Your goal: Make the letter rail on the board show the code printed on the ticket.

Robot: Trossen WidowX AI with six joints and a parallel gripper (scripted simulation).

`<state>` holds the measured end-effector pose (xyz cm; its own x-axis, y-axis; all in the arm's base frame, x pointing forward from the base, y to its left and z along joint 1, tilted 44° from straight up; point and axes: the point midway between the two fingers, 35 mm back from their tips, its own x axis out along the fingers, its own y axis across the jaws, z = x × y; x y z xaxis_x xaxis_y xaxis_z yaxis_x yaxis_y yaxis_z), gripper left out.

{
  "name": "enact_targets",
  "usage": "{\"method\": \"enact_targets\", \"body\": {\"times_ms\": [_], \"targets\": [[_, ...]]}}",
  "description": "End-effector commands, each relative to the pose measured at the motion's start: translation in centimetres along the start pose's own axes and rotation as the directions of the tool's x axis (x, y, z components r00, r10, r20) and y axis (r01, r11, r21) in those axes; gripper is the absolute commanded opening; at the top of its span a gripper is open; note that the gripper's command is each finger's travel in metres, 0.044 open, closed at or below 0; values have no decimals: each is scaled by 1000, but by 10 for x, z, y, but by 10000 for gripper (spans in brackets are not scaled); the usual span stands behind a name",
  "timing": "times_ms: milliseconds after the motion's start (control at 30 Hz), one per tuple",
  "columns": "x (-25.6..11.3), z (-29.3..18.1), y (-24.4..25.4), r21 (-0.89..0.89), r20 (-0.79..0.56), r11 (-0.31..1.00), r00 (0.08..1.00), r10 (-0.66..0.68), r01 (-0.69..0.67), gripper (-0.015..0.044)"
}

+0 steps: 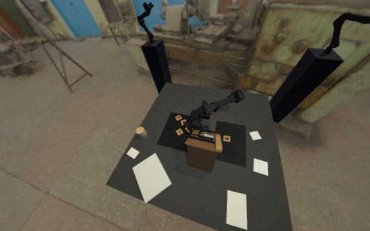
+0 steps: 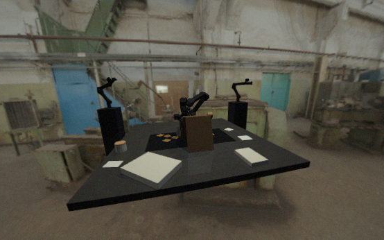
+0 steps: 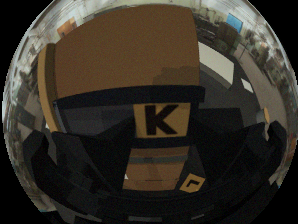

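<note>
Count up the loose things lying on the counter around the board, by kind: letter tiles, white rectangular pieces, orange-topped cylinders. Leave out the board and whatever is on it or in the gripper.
Letter tiles: 5
White rectangular pieces: 5
Orange-topped cylinder: 1
Total: 11
</note>
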<state>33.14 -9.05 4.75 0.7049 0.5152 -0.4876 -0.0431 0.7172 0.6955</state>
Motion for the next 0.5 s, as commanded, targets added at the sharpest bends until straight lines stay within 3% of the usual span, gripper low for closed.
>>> {"method": "enact_targets", "body": {"times_ms": [0,467], "targets": [[-1,2,4,-4,6,1000,1000,-4,4,0],[-1,2,12,-4,6,1000,1000,-4,4,0]]}}
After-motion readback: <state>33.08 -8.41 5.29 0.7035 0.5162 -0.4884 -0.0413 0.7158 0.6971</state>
